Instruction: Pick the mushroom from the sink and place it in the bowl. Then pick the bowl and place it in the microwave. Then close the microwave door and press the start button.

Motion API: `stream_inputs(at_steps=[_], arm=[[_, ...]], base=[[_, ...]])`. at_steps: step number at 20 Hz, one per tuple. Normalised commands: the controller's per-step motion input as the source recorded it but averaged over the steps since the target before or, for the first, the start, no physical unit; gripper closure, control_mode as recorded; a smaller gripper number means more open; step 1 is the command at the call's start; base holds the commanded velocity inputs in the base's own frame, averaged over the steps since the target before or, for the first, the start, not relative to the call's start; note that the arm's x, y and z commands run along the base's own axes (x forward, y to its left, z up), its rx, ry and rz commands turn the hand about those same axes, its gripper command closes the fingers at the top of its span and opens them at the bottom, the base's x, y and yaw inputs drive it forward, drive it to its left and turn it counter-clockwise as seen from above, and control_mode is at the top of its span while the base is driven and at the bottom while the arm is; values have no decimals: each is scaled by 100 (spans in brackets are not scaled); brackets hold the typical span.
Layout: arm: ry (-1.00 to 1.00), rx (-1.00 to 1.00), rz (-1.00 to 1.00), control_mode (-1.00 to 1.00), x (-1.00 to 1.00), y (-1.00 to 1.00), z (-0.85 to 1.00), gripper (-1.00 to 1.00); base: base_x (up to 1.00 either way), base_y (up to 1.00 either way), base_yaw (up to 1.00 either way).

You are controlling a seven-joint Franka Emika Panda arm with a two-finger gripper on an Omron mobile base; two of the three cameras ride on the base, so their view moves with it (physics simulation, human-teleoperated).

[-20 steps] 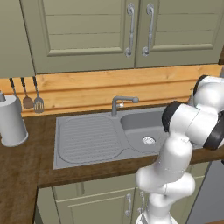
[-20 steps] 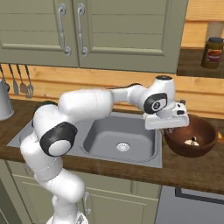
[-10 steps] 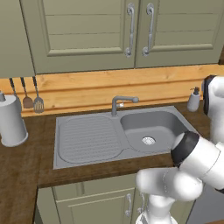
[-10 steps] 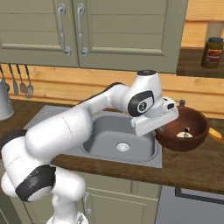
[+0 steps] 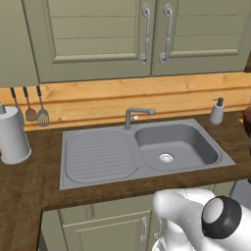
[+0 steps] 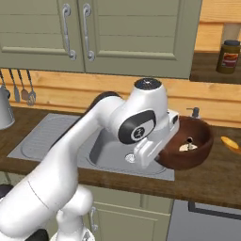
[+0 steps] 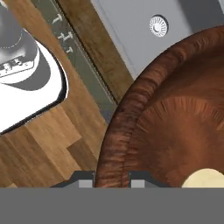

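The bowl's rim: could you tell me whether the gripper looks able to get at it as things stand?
Probably yes: the gripper already straddles the bowl rim, one finger either side, apparently lifted off the counter.

A dark reddish-brown, wood-grained bowl [image 6: 188, 147] is seen, with a pale tan mushroom [image 7: 205, 178] at five o'clock in the hand view. The sink [image 5: 147, 151] is rendered matte grey, its drainboard ribbed. The countertop [image 5: 29, 191] is dark brown wood; the cupboards [image 5: 98, 39] are sage green.
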Motion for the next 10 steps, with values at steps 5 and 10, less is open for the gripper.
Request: stream_inputs(at_steps=[5,10], arm=[[0,5,31,-100,-75,63,6,100],[0,-2,10,-100,-16,75,2,100]], base=[[0,0,0],[0,0,0]])
